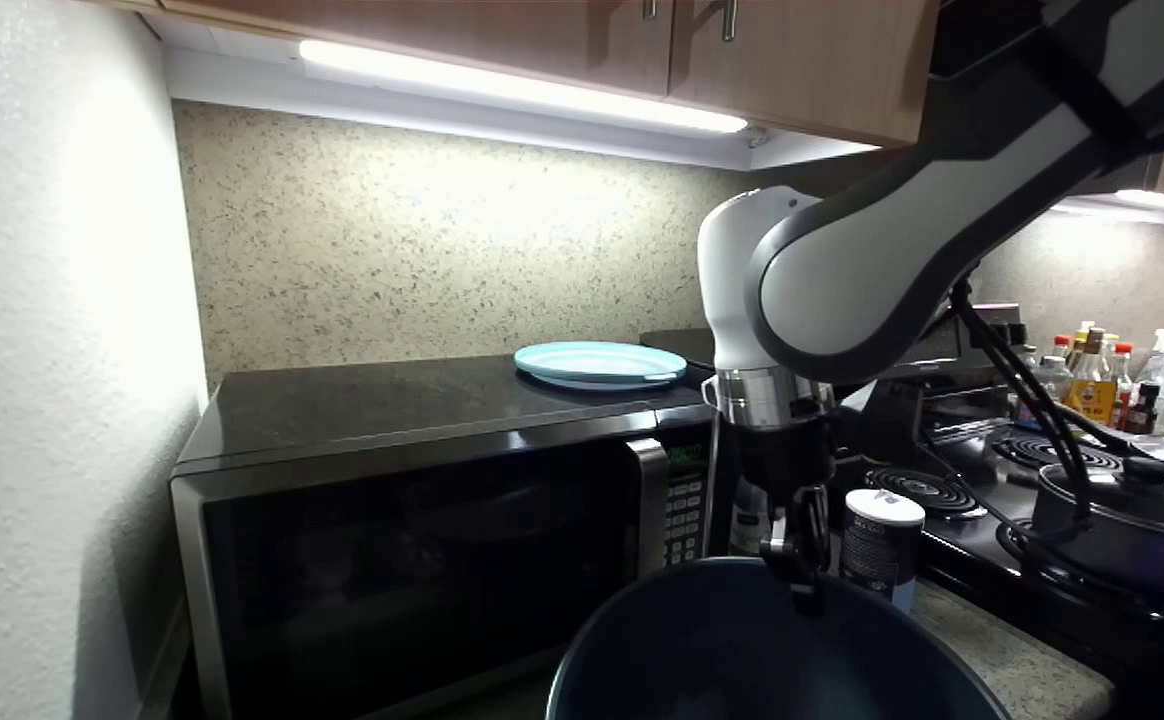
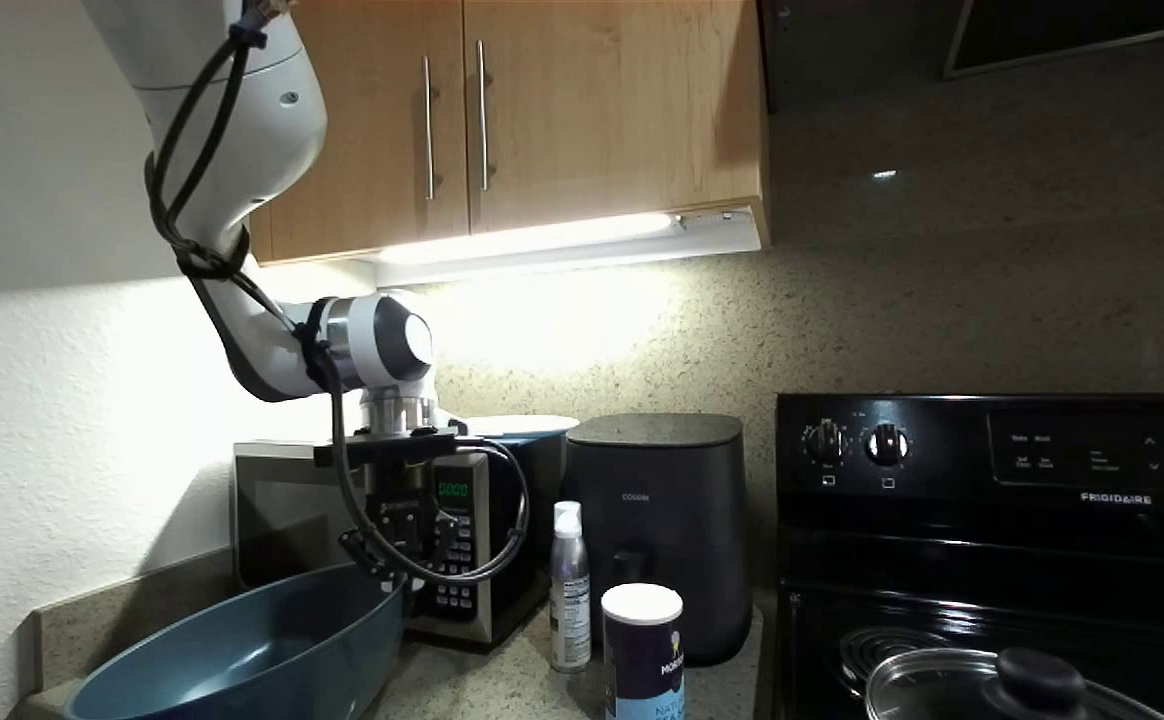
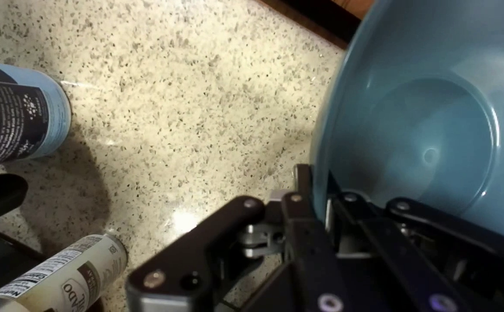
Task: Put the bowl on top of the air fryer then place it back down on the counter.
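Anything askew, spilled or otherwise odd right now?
The bowl looks askew: the jaws grip only one side of its rim, and in an exterior view that side stands higher, the rim sloping down away from it. No spill or damage shows, though the bowl's underside is hidden.

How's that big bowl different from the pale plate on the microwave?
The bowl is deep, while the plate is shallow. The bowl is dark teal-blue; the plate is much paler blue. The bowl's rim is pinched by the end effector, whereas the plate rests on top of the microwave, ungripped. Both are round and bluish.
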`<state>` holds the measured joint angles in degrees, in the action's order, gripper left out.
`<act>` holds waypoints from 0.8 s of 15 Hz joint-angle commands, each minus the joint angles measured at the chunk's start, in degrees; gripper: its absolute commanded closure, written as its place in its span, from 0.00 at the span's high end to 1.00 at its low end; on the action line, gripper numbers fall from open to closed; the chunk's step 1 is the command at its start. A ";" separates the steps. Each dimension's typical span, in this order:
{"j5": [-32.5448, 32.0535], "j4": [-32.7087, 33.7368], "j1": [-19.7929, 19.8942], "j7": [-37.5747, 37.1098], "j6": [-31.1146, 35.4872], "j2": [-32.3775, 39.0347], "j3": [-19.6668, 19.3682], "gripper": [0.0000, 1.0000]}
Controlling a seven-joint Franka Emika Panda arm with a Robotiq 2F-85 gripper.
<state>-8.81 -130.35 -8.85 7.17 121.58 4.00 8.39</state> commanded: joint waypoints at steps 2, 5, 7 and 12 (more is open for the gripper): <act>-2.84 2.93 -0.24 -0.15 -1.41 3.19 0.04 0.33; -3.61 3.45 -0.21 0.10 -1.30 4.05 -0.07 0.51; -3.54 3.81 -0.18 0.20 -1.41 4.56 -0.09 0.64; -2.43 3.52 -0.09 -0.37 -0.66 4.35 -0.02 0.70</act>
<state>-11.28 -126.93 -8.99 6.78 121.05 8.34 8.29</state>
